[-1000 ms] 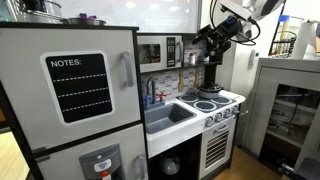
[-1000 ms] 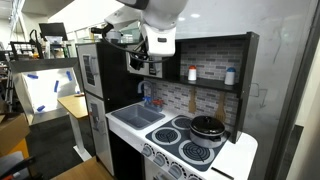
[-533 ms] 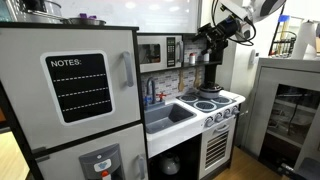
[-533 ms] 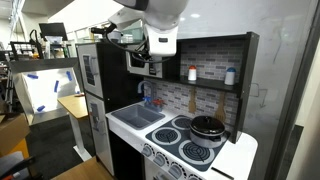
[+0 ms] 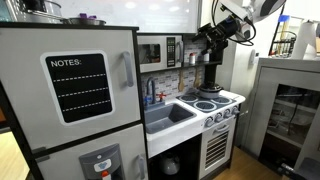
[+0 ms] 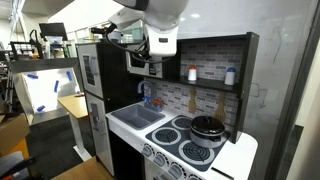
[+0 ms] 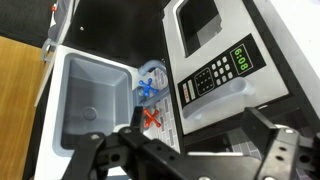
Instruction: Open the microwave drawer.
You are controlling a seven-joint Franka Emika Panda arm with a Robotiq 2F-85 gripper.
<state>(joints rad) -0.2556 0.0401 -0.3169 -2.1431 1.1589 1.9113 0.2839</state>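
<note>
One fridge (image 5: 85, 95), chalkboard on upper door. One microwave (image 5: 160, 52), door shut, set on shelf above one sink (image 5: 168, 117); keypad legible in wrist view only. One black pot (image 6: 207, 127) on stove (image 6: 192, 151). One gripper (image 7: 190, 152) close before microwave, fingers spread, holding nothing. Two bottles (image 6: 192, 73) on shelf, exterior view only. Two tap handles (image 7: 148, 88), blue and red, most distinct in wrist view.

bright, even light; slightly soft.
</note>
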